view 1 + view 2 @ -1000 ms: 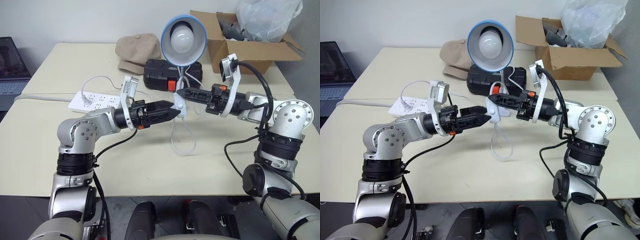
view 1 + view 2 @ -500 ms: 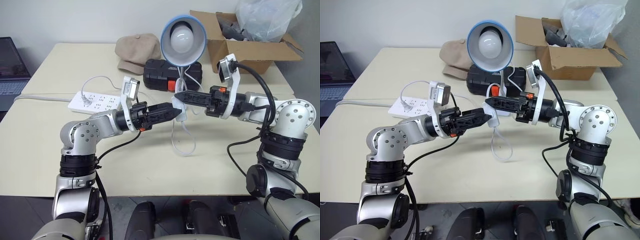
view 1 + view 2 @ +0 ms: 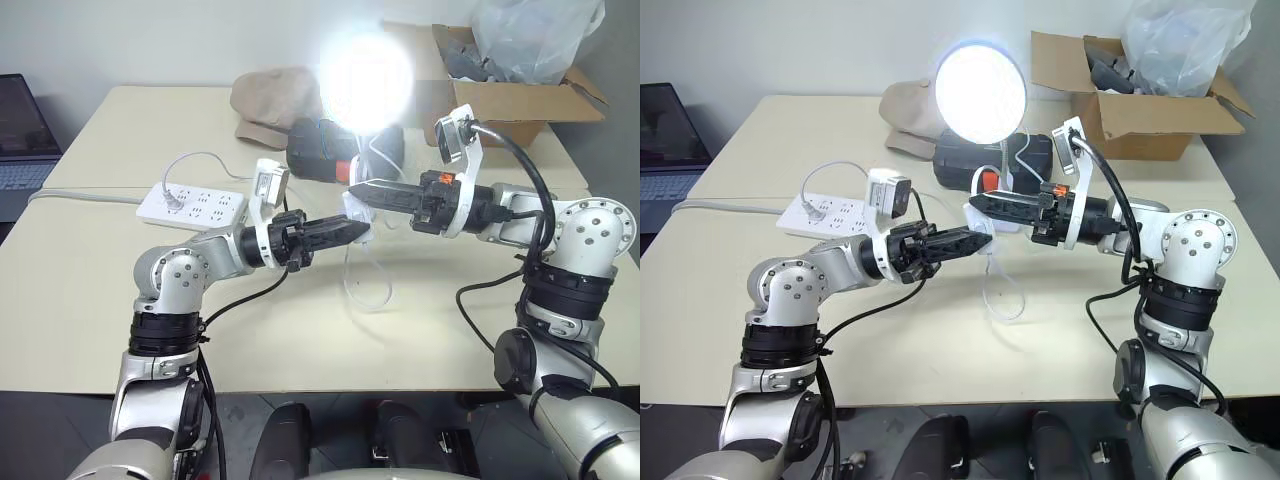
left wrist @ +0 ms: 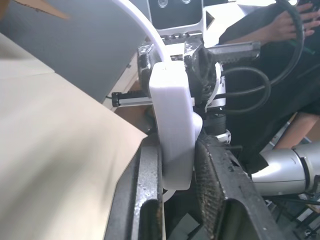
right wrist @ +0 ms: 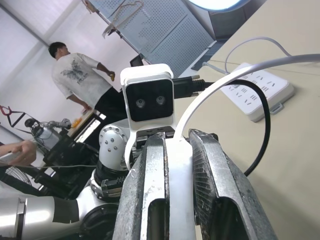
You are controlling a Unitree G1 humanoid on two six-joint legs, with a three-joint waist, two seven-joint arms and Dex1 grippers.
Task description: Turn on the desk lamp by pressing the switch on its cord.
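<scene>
Desk lamp [image 3: 980, 90] blazes bright at the table's [image 3: 790, 130] far side, while left gripper [image 3: 362, 231] and right gripper [image 3: 357, 190] both clamp the switch [image 4: 172, 135] above the cord's [image 3: 1002, 296] loop.

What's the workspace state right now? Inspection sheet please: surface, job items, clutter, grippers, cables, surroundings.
Surface: cream table, bare in front.
Job's things: desk lamp lit, glaring; switch held up off the table between both grippers; cord hangs in a loop below it.
Clutter: tan cap, black case, white power strip, open cardboard box with a plastic bag.
Grippers: left gripper shut on the switch; right gripper shut on the switch from the other side.
Cables: black arm cables at the right arm; power strip lead runs off the table's left.
Surroundings: laptop at the left; a person in the background.
</scene>
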